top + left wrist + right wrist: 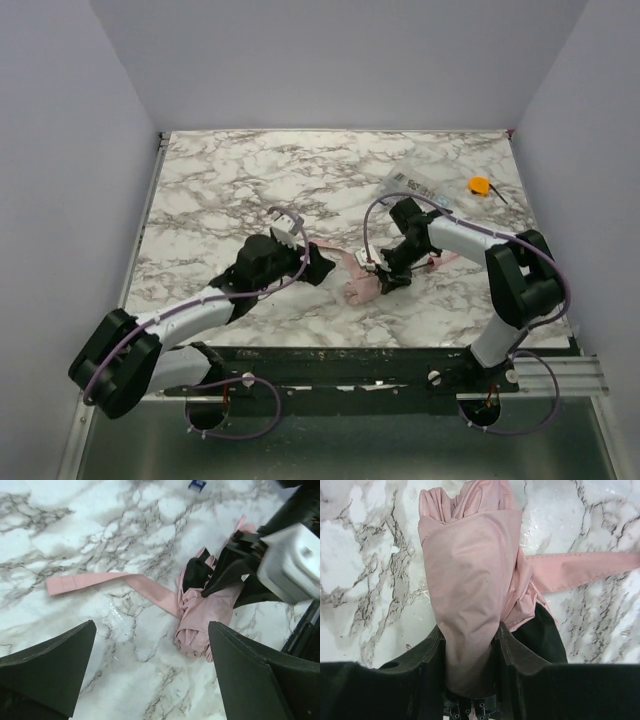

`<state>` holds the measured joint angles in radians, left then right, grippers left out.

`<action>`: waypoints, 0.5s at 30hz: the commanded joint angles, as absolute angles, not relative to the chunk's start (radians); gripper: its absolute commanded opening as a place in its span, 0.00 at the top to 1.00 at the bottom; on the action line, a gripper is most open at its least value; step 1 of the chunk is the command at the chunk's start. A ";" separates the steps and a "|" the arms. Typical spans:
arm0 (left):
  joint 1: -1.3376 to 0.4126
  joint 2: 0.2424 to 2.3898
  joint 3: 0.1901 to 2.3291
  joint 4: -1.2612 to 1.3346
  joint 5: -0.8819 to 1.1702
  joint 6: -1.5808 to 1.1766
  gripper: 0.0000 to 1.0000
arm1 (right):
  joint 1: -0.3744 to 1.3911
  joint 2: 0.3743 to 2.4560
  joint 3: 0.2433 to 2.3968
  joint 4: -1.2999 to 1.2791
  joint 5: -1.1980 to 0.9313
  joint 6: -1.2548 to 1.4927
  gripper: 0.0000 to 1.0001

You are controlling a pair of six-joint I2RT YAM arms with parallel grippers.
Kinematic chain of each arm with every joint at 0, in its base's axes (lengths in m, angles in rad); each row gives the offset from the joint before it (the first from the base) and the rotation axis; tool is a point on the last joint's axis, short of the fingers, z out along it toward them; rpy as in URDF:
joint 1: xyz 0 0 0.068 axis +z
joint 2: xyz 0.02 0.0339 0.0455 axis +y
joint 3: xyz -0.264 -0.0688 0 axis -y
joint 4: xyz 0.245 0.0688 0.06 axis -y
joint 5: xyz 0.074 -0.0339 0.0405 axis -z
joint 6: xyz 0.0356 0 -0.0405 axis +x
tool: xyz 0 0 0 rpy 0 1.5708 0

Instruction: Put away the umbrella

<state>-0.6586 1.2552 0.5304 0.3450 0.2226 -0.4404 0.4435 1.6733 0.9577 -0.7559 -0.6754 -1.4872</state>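
Observation:
The umbrella (362,288) is a folded bundle of pale pink fabric lying on the marble table (220,190), near its front edge at the middle. In the right wrist view the umbrella (465,580) fills the space between the fingers, and my right gripper (469,640) is shut on it. Its pink strap (585,567) trails off flat on the table. My left gripper (152,670) stands open just left of the bundle, with only bare marble between its fingers. From there the umbrella (200,615) and its strap (100,582) show clearly, with my right gripper (235,567) clamped on the bundle's far part.
A clear plastic packet (420,185) with a label lies at the back right. A small orange object (480,185) sits beside it. Grey walls close in the table on three sides.

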 commanded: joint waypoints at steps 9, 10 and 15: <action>-0.997 1.233 0.197 0.826 0.114 0.189 0.20 | 0.502 2.078 1.188 -1.066 -0.443 -1.189 1.00; -1.024 1.256 0.210 0.835 0.081 0.229 0.15 | 0.509 2.093 1.201 -1.069 -0.437 -1.179 1.00; -1.091 1.385 0.363 0.740 0.008 0.411 0.10 | 0.522 2.138 1.227 -1.070 -0.415 -1.153 1.00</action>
